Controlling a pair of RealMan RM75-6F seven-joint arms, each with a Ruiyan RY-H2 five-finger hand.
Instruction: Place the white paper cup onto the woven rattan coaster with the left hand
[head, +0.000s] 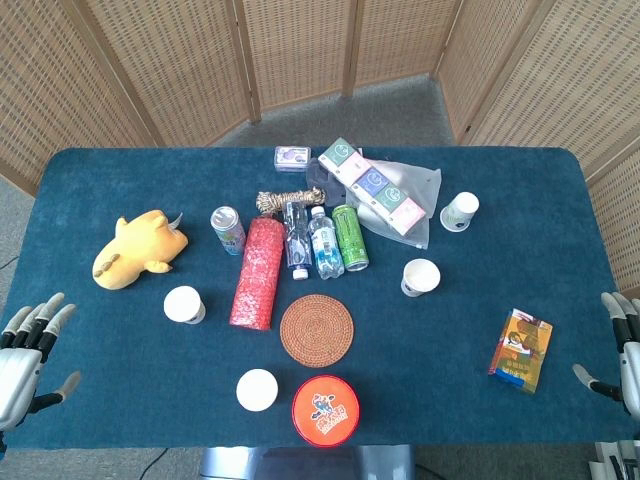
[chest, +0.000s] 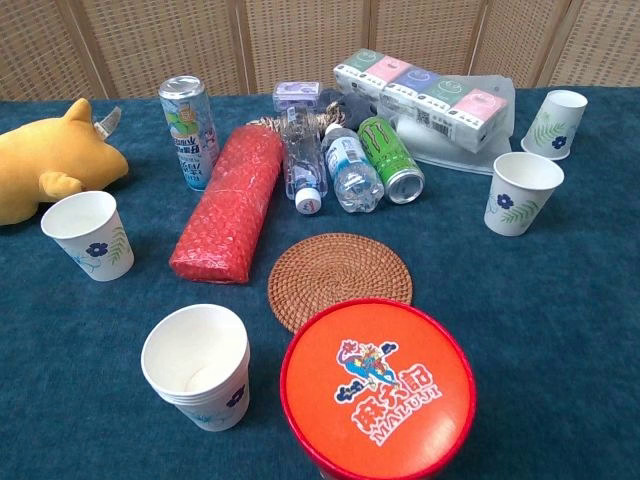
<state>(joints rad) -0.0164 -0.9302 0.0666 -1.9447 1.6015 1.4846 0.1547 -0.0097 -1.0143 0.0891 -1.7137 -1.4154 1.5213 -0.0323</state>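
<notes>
Your left hand (head: 30, 345) is at the left edge of the table (head: 560, 200), near the front corner; its fingers are spread and it holds nothing. Your right hand (head: 622, 350) is at the right edge, also released with fingers apart. The chest view shows neither hand.

The coaster (head: 317, 330) (chest: 340, 279) lies near the middle of the front half of the table, and nothing sits on it. Four white cups stand on the table, one of them upside down, all apart from the coaster. You cannot tell from the pictures which one is meant. The nearest cup (head: 257, 390) (chest: 197, 365) is close to the front edge, left of the orange lid (head: 326, 409) (chest: 378, 389), which almost touches the coaster's front side. A second cup (head: 184, 305) (chest: 88, 234) stands further left, in front of the yellow plush (head: 138, 250) (chest: 45, 160). A third cup (head: 420, 277) (chest: 521, 192) is right of the coaster, and a fourth cup (head: 459, 211) (chest: 555, 124) is behind it toward the right back corner.

The red roll (head: 257, 272) (chest: 230, 205) lies left behind the coaster. The bottles (head: 312, 240) (chest: 328, 165) and the green can (head: 351, 238) (chest: 392, 160) lie just behind it.
</notes>
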